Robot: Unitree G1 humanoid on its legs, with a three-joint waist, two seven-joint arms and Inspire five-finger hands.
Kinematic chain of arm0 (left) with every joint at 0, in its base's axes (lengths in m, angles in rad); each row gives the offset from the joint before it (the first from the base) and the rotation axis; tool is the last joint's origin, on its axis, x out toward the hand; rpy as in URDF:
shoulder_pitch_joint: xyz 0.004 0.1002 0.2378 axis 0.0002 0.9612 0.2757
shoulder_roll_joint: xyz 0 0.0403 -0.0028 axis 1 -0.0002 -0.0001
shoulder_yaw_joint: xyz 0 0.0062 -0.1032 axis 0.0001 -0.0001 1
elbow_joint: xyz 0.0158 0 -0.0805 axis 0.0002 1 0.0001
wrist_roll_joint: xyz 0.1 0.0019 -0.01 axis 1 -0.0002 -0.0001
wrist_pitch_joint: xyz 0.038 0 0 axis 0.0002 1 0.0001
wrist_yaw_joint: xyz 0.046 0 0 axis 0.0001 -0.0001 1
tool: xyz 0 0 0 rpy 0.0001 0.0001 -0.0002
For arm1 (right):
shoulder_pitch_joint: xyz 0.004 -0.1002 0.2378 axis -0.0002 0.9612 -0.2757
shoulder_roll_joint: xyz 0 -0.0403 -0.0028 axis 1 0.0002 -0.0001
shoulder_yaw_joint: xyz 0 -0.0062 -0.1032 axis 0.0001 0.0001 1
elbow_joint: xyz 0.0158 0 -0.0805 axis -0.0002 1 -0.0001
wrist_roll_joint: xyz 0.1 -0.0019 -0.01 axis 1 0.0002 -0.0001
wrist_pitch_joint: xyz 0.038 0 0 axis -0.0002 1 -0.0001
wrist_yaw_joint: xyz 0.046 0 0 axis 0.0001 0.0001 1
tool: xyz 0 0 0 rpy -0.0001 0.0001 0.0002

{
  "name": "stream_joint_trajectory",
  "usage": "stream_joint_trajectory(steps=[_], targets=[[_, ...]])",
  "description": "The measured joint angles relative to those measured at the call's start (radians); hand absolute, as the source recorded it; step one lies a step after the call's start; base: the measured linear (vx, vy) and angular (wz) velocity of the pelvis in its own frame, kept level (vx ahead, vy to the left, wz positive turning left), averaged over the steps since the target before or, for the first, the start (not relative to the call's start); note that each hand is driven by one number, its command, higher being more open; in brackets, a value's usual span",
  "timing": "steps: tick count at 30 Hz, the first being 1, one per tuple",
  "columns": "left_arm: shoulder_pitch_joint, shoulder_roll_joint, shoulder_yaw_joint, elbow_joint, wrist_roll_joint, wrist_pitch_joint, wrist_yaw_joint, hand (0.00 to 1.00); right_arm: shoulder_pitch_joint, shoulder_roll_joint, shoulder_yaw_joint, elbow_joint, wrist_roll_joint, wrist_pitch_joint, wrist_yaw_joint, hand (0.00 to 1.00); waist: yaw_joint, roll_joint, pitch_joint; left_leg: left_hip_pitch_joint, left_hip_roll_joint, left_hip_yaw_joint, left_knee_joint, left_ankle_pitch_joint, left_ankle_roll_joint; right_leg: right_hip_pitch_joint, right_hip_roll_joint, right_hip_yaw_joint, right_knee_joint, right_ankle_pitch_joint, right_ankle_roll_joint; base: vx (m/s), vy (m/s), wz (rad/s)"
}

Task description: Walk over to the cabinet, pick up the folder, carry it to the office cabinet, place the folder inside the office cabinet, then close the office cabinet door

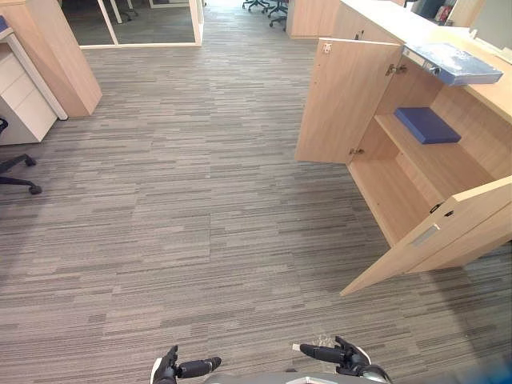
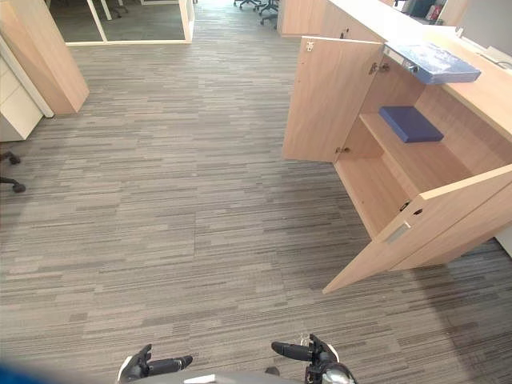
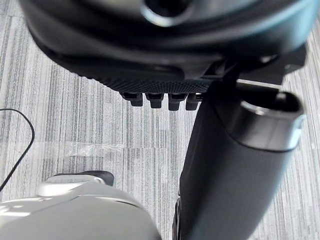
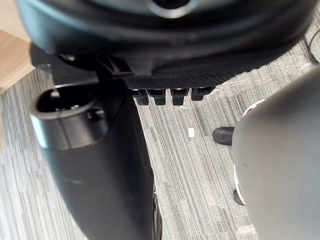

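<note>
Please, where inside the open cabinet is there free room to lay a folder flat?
The cabinet's bottom floor, between the far door and the near door, lies bare. On the shelf, the half nearer the robot is free; the dark blue folder takes the far half. The cabinet top is crowded at its edge by the light blue folder.

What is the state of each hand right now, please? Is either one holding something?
Left hand: open, holding nothing.
Right hand: open, holding nothing.
</note>
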Motion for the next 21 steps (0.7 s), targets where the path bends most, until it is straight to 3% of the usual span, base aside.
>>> stream_joint_trajectory(steps=[1,2,3,5,7,9,11,12,13,14,16,19,20,21], targets=[[-0.001,-0.005,0.002,-0.004,-0.002,0.0,0.002,1.0,-0.001,-0.006,-0.001,0.0,0.002,-0.001,-0.002,1.0,0.001,0.008,0.006,-0.032,0.014,0.02,0.072,0.001,-0.002,0.001,0.0,0.003,0.008,-0.005,-0.001,-0.05,0.047,-0.05],[-0.002,-0.025,0.04,-0.015,-0.011,-0.008,0.003,1.0,-0.004,-0.015,-0.022,0.0,0.011,-0.001,-0.005,1.0,0.002,0.026,0.02,-0.082,0.043,0.057,0.203,0.014,-0.024,0.013,-0.001,0.007,0.025,-0.015,-0.004,0.03,0.076,-0.09],[-0.002,-0.041,0.085,-0.02,-0.018,-0.024,0.005,1.0,-0.004,-0.017,-0.068,0.002,0.034,0.003,-0.01,1.0,0.005,0.039,0.033,-0.127,0.093,0.112,0.319,-0.031,0.014,0.032,-0.01,0.013,0.036,-0.03,-0.006,0.06,0.084,-0.09],[-0.001,-0.048,0.105,-0.025,-0.021,-0.035,0.006,1.0,-0.005,-0.019,-0.1,0.005,0.036,0.007,-0.016,1.0,0.008,0.042,0.035,-0.151,0.125,0.14,0.335,-0.065,0.032,0.037,-0.025,0.022,0.045,-0.039,-0.001,0.07,0.092,-0.11],[-0.001,-0.046,0.106,-0.037,-0.039,-0.042,0.005,1.0,-0.012,-0.026,-0.131,0.031,0.052,0.014,-0.021,1.0,0.014,0.035,0.04,-0.166,0.146,0.15,0.197,-0.067,0.03,0.029,-0.072,0.042,0.053,-0.054,0.021,0.13,0.207,-0.23],[-0.003,-0.043,0.106,-0.037,-0.039,-0.042,0.003,1.0,-0.012,-0.028,-0.152,0.037,0.069,0.017,-0.023,1.0,0.012,0.031,0.042,-0.165,0.139,0.113,0.01,-0.026,0.013,0.031,-0.121,0.054,0.055,-0.07,0.05,0.2,0.281,-0.16],[0.0,-0.044,0.108,-0.037,-0.038,-0.042,0.006,1.0,-0.012,-0.03,-0.174,0.038,0.069,0.027,-0.028,1.0,0.006,0.032,0.043,-0.158,0.135,0.053,-0.23,0.079,-0.017,0.038,-0.179,0.06,0.061,-0.089,0.109,0.3,0.416,-0.02],[0.002,-0.048,0.109,-0.037,-0.037,-0.042,0.006,1.0,-0.011,-0.026,-0.191,0.038,0.067,0.03,-0.031,1.0,0.005,0.031,0.044,-0.135,0.116,0.063,-0.278,0.212,-0.041,0.056,-0.219,0.056,0.063,-0.107,0.15,0.33,0.45,0.02],[-0.001,-0.045,0.115,-0.039,-0.036,-0.042,0.01,1.0,-0.013,-0.022,-0.198,0.04,0.066,0.032,-0.032,1.0,0.007,0.019,0.054,-0.125,0.094,0.088,-0.269,0.255,0.004,0.071,-0.246,0.049,0.065,-0.119,0.169,0.35,0.417,0.0],[-0.009,-0.038,0.121,-0.04,-0.035,-0.041,0.021,1.0,-0.027,0.002,-0.22,0.042,0.054,0.032,-0.031,1.0,0.008,0.005,0.063,-0.138,0.082,0.097,-0.21,0.202,0.021,0.075,-0.263,0.051,0.098,-0.117,0.164,0.37,0.334,-0.13],[0.004,-0.041,0.137,-0.046,-0.012,-0.039,0.025,1.0,-0.033,0.014,-0.294,0.043,0.009,0.033,-0.03,1.0,0.018,0.002,0.05,-0.148,0.068,0.116,-0.082,0.095,0.05,0.076,-0.283,0.055,0.142,-0.08,0.157,0.41,0.335,-0.31],[0.037,-0.041,0.147,-0.05,0.015,-0.037,0.022,1.0,-0.033,0.015,-0.32,0.061,-0.012,0.031,-0.028,1.0,0.023,-0.012,-0.009,-0.08,0.001,0.193,-0.114,0.037,0.096,0.037,-0.366,0.104,0.211,-0.042,0.121,0.41,0.315,-0.56],[0.042,-0.047,0.145,-0.05,0.03,-0.035,0.019,1.0,-0.033,-0.002,-0.32,0.058,-0.01,0.027,-0.024,1.0,0.02,-0.002,-0.017,-0.026,-0.034,0.208,-0.161,0.028,0.107,-0.02,-0.408,0.1,0.352,-0.028,0.104,0.47,0.411,-0.33],[0.042,-0.059,0.132,-0.049,0.033,-0.035,0.016,1.0,-0.034,-0.025,-0.323,0.046,-0.009,0.023,-0.025,1.0,0.012,0.011,-0.024,0.037,-0.066,0.212,-0.207,0.023,0.121,-0.088,-0.462,0.055,0.532,0.008,0.036,0.45,0.405,-0.2]])
